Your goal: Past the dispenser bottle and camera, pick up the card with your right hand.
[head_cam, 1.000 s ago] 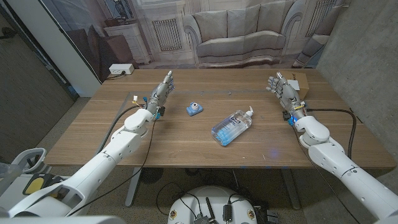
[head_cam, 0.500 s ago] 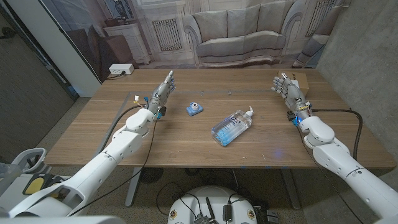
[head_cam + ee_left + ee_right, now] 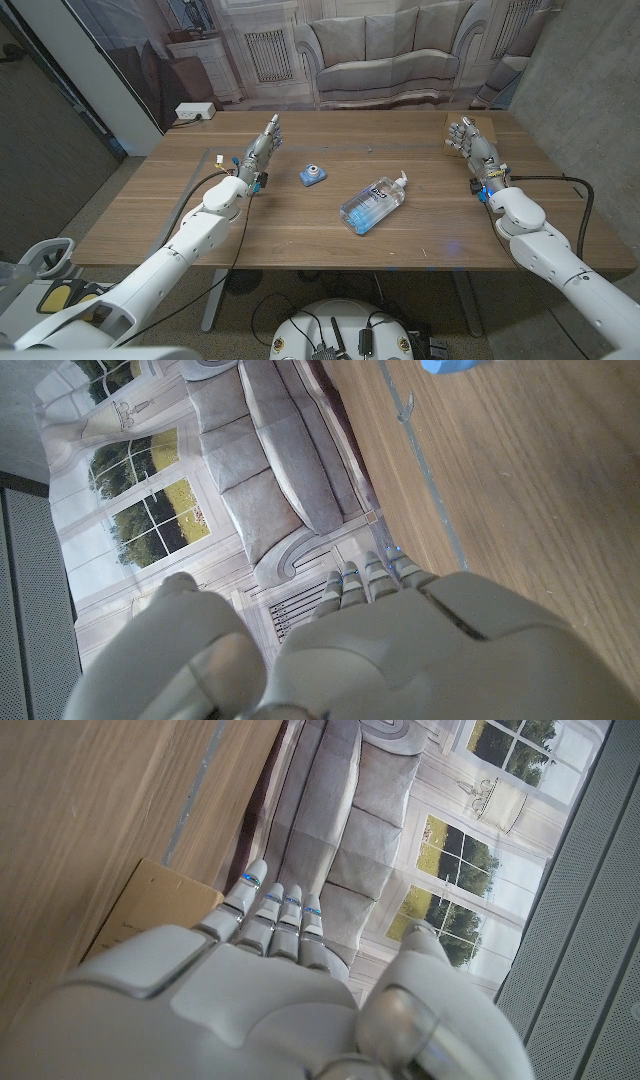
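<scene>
The tan card [image 3: 487, 131] lies at the table's far right corner, partly behind my right hand [image 3: 471, 142], which stands open beside it with fingers stretched toward the far edge. In the right wrist view the card [image 3: 150, 910] shows just left of the fingers [image 3: 275, 905] of that hand [image 3: 240, 1010]. A clear dispenser bottle [image 3: 373, 204] lies on its side at mid-table. A small blue camera [image 3: 312, 176] sits left of it. My left hand [image 3: 262, 143] stands open at the far left, holding nothing.
A white power strip [image 3: 194, 111] sits on the table's far left corner. The wooden table [image 3: 300, 235] has bare room along its near side. A backdrop printed with a sofa stands behind the table.
My right hand has moved to the right, closer to the card. The left hand, bottle and camera have stayed put.
</scene>
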`<action>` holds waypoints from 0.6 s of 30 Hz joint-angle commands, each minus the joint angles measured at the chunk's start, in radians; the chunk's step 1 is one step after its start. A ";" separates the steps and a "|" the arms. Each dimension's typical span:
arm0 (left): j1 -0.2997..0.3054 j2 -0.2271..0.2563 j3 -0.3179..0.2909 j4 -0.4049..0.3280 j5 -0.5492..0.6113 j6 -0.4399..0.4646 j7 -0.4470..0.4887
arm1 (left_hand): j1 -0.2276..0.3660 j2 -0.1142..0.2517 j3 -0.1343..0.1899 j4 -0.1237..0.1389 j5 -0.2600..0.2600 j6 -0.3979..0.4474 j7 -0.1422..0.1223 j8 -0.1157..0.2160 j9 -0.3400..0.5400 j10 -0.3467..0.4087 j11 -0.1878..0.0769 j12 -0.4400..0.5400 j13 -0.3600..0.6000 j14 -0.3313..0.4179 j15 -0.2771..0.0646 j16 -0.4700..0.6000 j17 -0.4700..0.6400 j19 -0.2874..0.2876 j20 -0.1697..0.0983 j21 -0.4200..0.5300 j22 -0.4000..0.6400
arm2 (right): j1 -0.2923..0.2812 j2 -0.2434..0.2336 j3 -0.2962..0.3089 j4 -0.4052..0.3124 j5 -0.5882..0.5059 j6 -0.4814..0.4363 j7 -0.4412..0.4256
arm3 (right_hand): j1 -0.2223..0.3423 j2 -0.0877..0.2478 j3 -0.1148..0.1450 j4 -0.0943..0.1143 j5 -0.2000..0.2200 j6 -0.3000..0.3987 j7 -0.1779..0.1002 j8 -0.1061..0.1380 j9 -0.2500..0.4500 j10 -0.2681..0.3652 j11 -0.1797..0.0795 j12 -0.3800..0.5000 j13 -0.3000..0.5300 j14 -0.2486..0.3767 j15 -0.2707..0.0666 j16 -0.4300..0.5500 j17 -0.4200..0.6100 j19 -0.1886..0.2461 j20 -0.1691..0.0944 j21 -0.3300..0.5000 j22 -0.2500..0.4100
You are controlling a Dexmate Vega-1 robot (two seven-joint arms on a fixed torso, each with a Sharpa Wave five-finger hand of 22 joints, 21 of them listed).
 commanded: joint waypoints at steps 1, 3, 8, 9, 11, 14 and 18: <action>0.009 -0.003 -0.001 -0.001 -0.002 -0.016 -0.002 | 0.005 0.002 -0.006 -0.001 0.002 0.005 0.003 -0.002 0.002 -0.001 -0.004 -0.001 0.001 0.000 -0.004 -0.004 0.003 -0.001 -0.053 -0.008 0.003 | -0.021 -0.006 0.025 -0.007 -0.020 0.015 -0.038 | 0.009 0.001 0.005 -0.008 0.004 0.012 0.001 0.003 0.006 0.012 -0.006 0.010 0.006 0.017 -0.003 0.008 0.003 0.012 -0.043 -0.003 0.005; 0.010 -0.005 -0.002 0.001 -0.003 -0.022 -0.005 | 0.005 0.002 -0.007 0.000 0.002 0.006 0.004 -0.002 0.002 0.000 -0.005 -0.001 0.001 0.000 -0.003 -0.004 0.003 0.000 -0.052 -0.008 0.003 | -0.024 -0.005 0.028 -0.008 -0.026 0.022 -0.046 | 0.010 0.003 0.006 -0.009 0.004 0.016 -0.002 0.004 0.006 0.017 -0.005 0.012 0.006 0.019 -0.005 0.007 0.003 0.016 -0.045 -0.003 0.005; 0.013 -0.008 -0.002 0.006 -0.004 -0.030 -0.008 | 0.005 0.003 -0.008 0.000 0.002 0.008 0.004 -0.002 0.002 0.003 -0.006 0.000 0.001 0.002 -0.002 -0.004 0.003 0.002 -0.053 -0.009 0.004 | -0.033 -0.010 0.038 -0.021 -0.038 0.017 -0.069 | 0.015 0.005 0.008 -0.012 0.004 0.024 -0.008 0.006 0.006 0.025 -0.009 0.013 0.006 0.025 -0.008 0.007 0.002 0.022 -0.047 -0.005 0.006; 0.013 -0.008 -0.002 0.007 -0.005 -0.031 -0.008 | 0.005 0.003 -0.008 0.000 0.002 0.008 0.004 -0.002 0.002 0.002 -0.007 -0.001 0.001 0.002 -0.002 -0.004 0.003 0.001 -0.052 -0.010 0.004 | -0.036 -0.011 0.039 -0.023 -0.052 0.017 -0.083 | 0.015 0.006 0.008 -0.013 0.004 0.025 -0.009 0.006 0.006 0.027 -0.008 0.013 0.006 0.026 -0.009 0.006 0.002 0.023 -0.048 -0.006 0.006; 0.013 -0.008 -0.002 0.011 -0.006 -0.033 -0.012 | 0.005 0.003 -0.008 0.000 0.002 0.008 0.003 -0.002 0.002 0.002 -0.006 -0.001 0.001 0.002 -0.002 -0.004 0.003 0.002 -0.052 -0.010 0.004 | -0.044 -0.021 0.040 -0.038 -0.097 0.009 -0.125 | 0.016 0.007 0.008 -0.014 0.004 0.028 -0.012 0.006 0.007 0.032 -0.009 0.015 0.006 0.031 -0.012 0.007 0.002 0.027 -0.049 -0.006 0.006; 0.015 -0.009 -0.003 0.015 -0.009 -0.034 -0.013 | 0.006 0.004 -0.009 0.000 0.002 0.009 0.004 -0.002 0.002 0.003 -0.004 -0.001 0.001 0.003 -0.003 -0.004 0.003 0.003 -0.052 -0.011 0.004 | -0.050 -0.028 0.045 -0.047 -0.113 -0.004 -0.143 | 0.019 0.008 0.010 -0.016 0.005 0.034 -0.014 0.007 0.007 0.040 -0.011 0.016 0.006 0.035 -0.016 0.007 0.002 0.033 -0.051 -0.006 0.006; 0.017 -0.009 -0.004 0.016 -0.008 -0.038 -0.011 | 0.006 0.004 -0.009 0.000 0.002 0.010 0.004 -0.002 0.002 0.004 -0.003 -0.001 0.001 0.006 -0.003 -0.003 0.003 0.006 -0.052 -0.011 0.004 | -0.055 -0.029 0.052 -0.049 -0.127 -0.013 -0.165 | 0.025 0.012 0.013 -0.020 0.005 0.042 -0.020 0.009 0.007 0.046 -0.018 0.017 0.007 0.043 -0.024 0.008 0.002 0.044 -0.057 -0.006 0.006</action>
